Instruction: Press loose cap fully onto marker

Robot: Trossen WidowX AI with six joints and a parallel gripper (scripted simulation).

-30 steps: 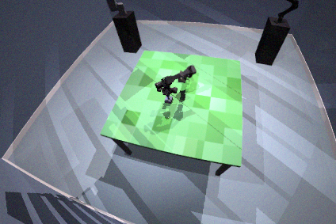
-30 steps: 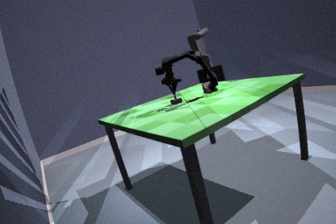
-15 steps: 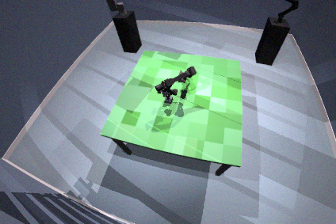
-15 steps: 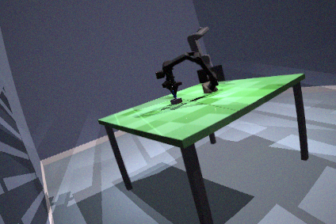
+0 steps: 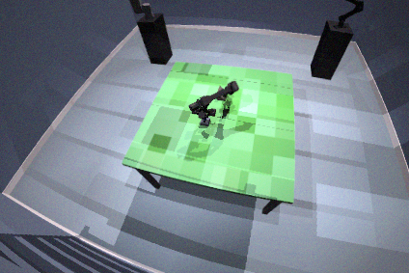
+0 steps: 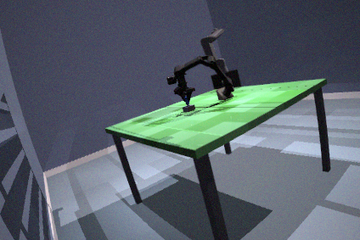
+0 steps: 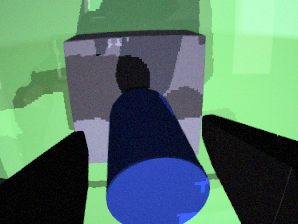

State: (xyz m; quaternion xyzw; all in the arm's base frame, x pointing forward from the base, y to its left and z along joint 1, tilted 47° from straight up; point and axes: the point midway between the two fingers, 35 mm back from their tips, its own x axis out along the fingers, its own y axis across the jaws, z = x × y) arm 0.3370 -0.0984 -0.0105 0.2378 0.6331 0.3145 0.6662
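While hanging low over the grey block (image 5: 204,123) (image 6: 189,108) (image 7: 90,97) on the green surface (image 5: 270,159) (image 6: 221,123), now standing open, with fingers (image 5: 205,116) (image 6: 187,99) apart on either side of the blue cap (image 6: 187,101) (image 7: 150,137) and touching neither side in the wrist view. Up on end above the block, with flat round top toward the wrist camera and far end by the dark round spot (image 7: 132,73) on the block's top, hiding the marker from view; impossible to tell whether pressed fully on.
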